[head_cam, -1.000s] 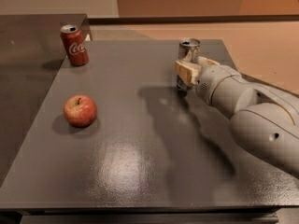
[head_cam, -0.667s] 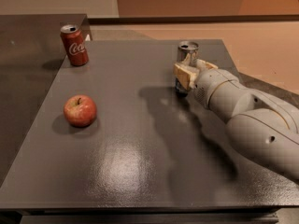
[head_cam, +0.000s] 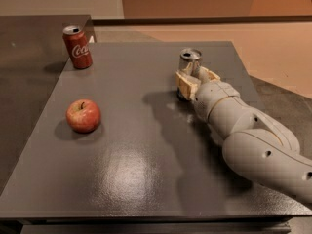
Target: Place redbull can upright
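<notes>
The redbull can [head_cam: 189,62], slim and silver-grey with a shiny top, stands upright at the right rear of the dark grey table [head_cam: 126,179]. My gripper [head_cam: 197,80] is opening around the can's lower part, with one tan finger [head_cam: 186,86] on each side. The can's base is hidden behind the fingers, so I cannot tell whether it touches the table. My grey arm [head_cam: 253,140] reaches in from the lower right.
A red Coca-Cola can [head_cam: 77,47] stands upright at the table's back left corner. A red apple [head_cam: 83,115] lies on the left side. A second dark surface [head_cam: 29,62] adjoins the table on the left.
The gripper and the can in it have shifted a little to the left and toward the front. The Coca-Cola can and apple have not moved.
</notes>
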`<state>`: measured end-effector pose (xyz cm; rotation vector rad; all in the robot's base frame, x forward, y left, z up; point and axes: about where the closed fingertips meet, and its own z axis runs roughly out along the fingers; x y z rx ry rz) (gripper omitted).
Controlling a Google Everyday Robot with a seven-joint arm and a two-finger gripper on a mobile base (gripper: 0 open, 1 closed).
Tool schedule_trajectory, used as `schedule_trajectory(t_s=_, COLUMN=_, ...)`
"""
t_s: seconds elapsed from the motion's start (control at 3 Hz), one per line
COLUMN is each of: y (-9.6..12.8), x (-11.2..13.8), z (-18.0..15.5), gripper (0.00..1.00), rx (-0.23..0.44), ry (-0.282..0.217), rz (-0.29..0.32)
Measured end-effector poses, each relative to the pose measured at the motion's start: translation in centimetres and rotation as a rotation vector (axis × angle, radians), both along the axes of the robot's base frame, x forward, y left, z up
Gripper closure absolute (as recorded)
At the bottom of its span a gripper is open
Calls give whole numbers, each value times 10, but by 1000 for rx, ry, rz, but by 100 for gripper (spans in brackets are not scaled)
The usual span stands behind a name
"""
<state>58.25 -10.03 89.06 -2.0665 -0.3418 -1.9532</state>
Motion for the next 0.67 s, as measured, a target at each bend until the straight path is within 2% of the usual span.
schedule_trajectory(t_s=0.67, y=1, x=-1, z=8, gripper=13, rx=-5, ry=-17, rz=-2)
